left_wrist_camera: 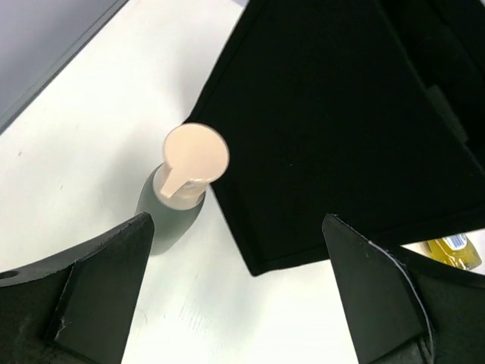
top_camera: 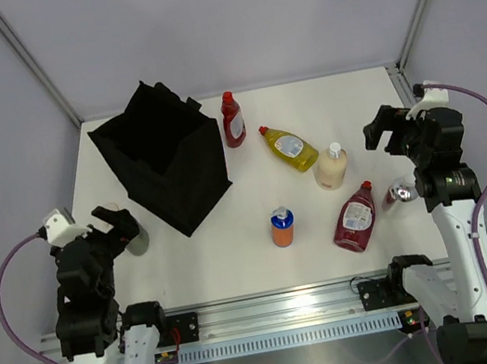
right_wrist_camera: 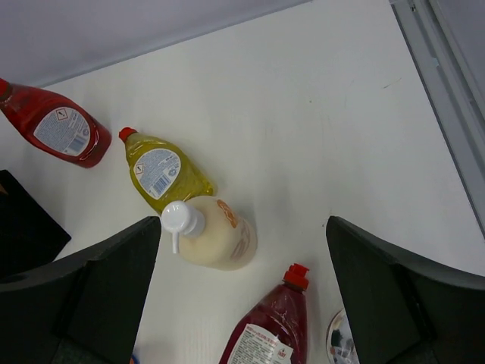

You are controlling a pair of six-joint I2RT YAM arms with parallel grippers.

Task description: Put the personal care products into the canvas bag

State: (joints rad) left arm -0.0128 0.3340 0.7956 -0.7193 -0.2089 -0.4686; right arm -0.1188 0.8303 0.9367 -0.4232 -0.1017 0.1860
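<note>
Currently, counter (top_camera: 240, 267): carries every item below.
Canvas bag (top_camera: 164, 158): black, upright, mouth open, far left.
Grey pump bottle (left_wrist_camera: 176, 212): upright, just beside the bag's near-left wall.
Red bottle (top_camera: 233, 120): just right of the bag.
Yellow bottle (top_camera: 290, 148): close against the cream pump bottle (top_camera: 331, 167).
Orange bottle (top_camera: 282, 228): upright, centre, blue cap.
Maroon bottle (top_camera: 354, 217): near right, beside the silvery can (top_camera: 399, 193).
Left gripper (left_wrist_camera: 236, 224): wide, empty, above the grey pump bottle.
Right gripper (top_camera: 387, 130): wide, empty, above the cream pump bottle.
</note>
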